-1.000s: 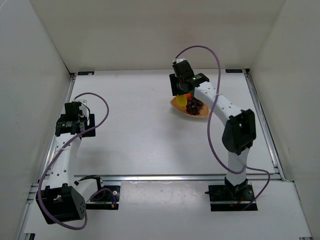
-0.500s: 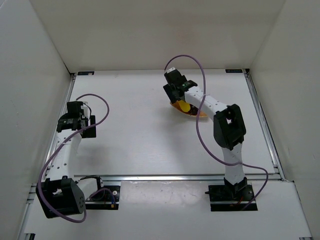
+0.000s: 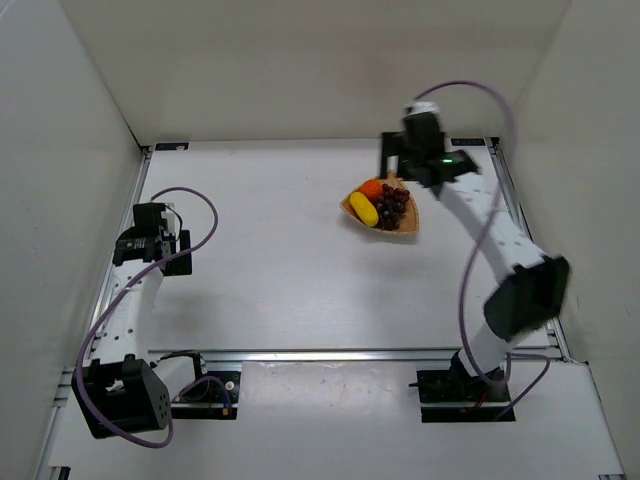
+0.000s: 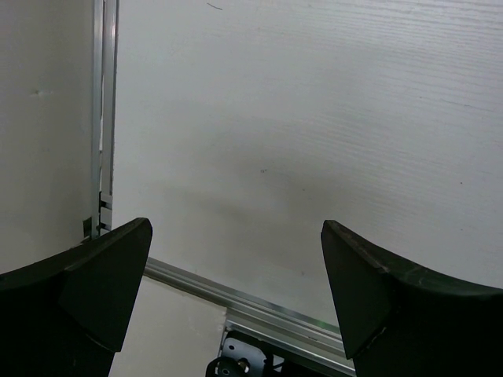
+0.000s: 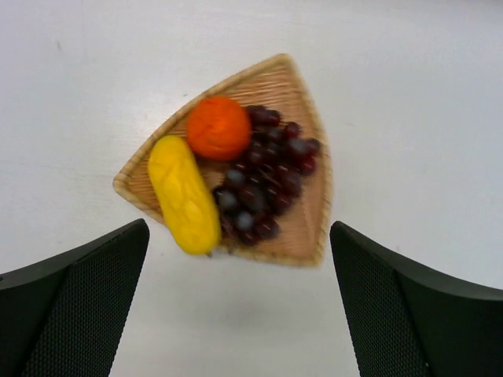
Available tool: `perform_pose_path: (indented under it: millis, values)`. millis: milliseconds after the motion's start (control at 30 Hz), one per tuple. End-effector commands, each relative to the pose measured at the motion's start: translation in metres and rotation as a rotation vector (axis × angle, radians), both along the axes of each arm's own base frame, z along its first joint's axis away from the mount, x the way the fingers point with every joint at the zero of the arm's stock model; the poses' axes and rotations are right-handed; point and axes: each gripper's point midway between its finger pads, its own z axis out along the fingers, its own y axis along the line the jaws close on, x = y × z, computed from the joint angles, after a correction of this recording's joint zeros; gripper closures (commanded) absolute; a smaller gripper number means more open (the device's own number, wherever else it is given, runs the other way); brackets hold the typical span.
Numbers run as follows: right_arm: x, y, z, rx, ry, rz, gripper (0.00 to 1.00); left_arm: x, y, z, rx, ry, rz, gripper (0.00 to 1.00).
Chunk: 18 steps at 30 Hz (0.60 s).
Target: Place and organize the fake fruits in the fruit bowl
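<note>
Right gripper (image 5: 240, 302) has swung off the fruit bowl (image 5: 271, 82) to its 1 o'clock, jaws wide and empty; orange (image 5: 218, 127), banana (image 5: 184, 195) and grape bunch (image 5: 263, 181) sit inside, task likely done.

Counts: 1 orange (image 5: 218, 127), 1 yellow banana piece (image 5: 184, 194), 1 purple grape bunch (image 5: 263, 177), so 3 pieces total. Wicker basket (image 5: 271, 85): 1. Arms: 2 (left arm (image 3: 130, 300), right arm (image 3: 490, 215)). Grippers: 2 (left gripper (image 4: 236, 267), right gripper (image 5: 240, 259)), one per arm. Purple cables (image 3: 200, 195): 2, one per arm.
</note>
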Motion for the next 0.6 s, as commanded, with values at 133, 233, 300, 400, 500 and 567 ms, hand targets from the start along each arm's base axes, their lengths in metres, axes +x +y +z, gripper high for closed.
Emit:
perform_pose_path:
  millis: [133,233,300,400,500,567]
  values:
    - [-0.100,-0.139,-0.023,0.474,0.204,-0.352,0.00,-0.005,0.002,0.005,-0.002,-0.043,0.028,0.00]
    - [-0.142,-0.166,-0.060,0.499,0.272,-0.451,0.00,-0.002,0.001,0.006,-0.008,-0.053,0.023,0.00]
    - [-0.163,-0.177,-0.076,0.502,0.296,-0.508,0.00,-0.003,0.001,0.008,-0.007,-0.062,0.023,0.00]
    - [-0.180,-0.190,-0.087,0.519,0.324,-0.574,0.00,-0.001,0.001,0.009,-0.005,-0.072,0.023,0.00]
    - [-0.192,-0.193,-0.089,0.539,0.345,-0.590,0.00,-0.001,0.002,0.009,-0.001,-0.068,0.015,0.00]
    - [-0.196,-0.191,-0.088,0.539,0.344,-0.589,0.00,-0.001,0.002,0.009,-0.001,-0.068,0.015,0.00]
